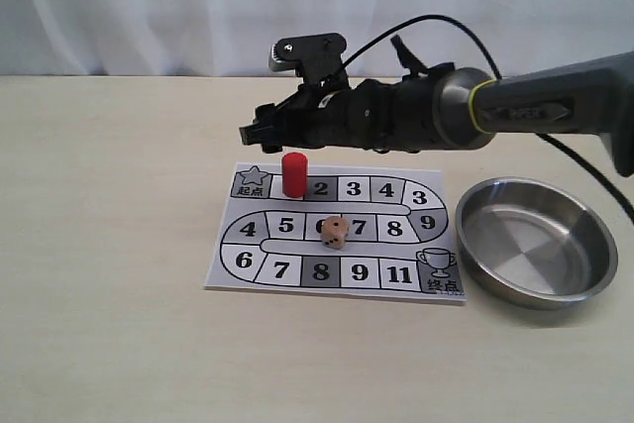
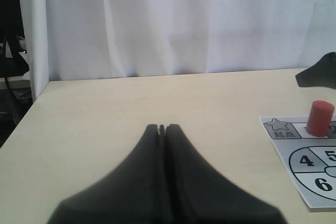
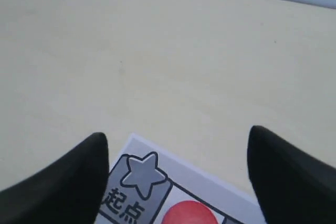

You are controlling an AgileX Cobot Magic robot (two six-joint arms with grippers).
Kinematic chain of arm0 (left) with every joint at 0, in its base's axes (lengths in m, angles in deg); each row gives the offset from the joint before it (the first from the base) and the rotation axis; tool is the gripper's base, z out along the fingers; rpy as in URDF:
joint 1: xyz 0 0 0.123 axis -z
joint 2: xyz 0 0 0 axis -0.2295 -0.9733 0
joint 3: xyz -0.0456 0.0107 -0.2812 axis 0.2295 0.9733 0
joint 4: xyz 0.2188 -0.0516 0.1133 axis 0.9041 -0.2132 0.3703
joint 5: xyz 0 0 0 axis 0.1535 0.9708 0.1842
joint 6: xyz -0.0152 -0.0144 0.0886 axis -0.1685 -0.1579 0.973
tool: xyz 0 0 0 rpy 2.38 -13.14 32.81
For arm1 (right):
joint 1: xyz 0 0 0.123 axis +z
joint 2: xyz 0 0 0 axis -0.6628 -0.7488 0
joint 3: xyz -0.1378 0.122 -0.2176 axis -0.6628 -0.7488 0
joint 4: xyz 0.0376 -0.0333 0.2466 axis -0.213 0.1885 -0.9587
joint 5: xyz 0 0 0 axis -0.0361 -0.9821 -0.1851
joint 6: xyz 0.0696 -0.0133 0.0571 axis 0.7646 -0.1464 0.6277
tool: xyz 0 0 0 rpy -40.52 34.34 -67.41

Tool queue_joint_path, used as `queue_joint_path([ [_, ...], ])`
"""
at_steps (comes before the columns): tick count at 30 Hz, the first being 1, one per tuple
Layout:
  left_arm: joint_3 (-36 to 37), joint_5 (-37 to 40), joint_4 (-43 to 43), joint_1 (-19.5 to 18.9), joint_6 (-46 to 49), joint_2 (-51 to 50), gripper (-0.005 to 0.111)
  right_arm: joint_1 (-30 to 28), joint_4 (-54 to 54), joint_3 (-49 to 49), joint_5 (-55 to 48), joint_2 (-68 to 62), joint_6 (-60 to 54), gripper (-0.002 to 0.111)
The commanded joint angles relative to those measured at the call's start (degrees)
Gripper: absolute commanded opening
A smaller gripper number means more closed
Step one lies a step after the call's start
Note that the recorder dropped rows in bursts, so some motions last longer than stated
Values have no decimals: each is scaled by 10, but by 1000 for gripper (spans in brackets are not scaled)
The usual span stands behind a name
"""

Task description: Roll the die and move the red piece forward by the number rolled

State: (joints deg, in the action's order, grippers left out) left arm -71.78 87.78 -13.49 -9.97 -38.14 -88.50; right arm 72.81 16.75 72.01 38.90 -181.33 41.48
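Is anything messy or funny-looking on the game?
Nothing is spilled or broken. The only odd bit: the die sits on the board itself, hiding most of a number in the middle row, not in the metal bowl beside it. The red piece stands straight next to the star square.

I count one red upright cylinder, one tan wooden die, one printed paper board, one round steel dish.
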Motion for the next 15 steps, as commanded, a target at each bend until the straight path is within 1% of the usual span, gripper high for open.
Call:
queue_joint_path([
  [1, 2, -5, -1, 0, 2, 2, 0, -19, 1, 3, -62, 41, 1, 54],
  [5, 2, -5, -1, 0, 2, 2, 0, -47, 1, 3, -128, 70, 3, 36],
  [10, 2, -5, -1, 0, 2, 2, 0, -83, 1, 3, -216, 92, 5, 21],
  [14, 2, -5, -1, 0, 2, 2, 0, -116, 1, 3, -288, 106, 6, 6],
  [15, 2, -5, -1, 0, 2, 2, 0, -124, 1, 3, -308, 107, 7, 4],
])
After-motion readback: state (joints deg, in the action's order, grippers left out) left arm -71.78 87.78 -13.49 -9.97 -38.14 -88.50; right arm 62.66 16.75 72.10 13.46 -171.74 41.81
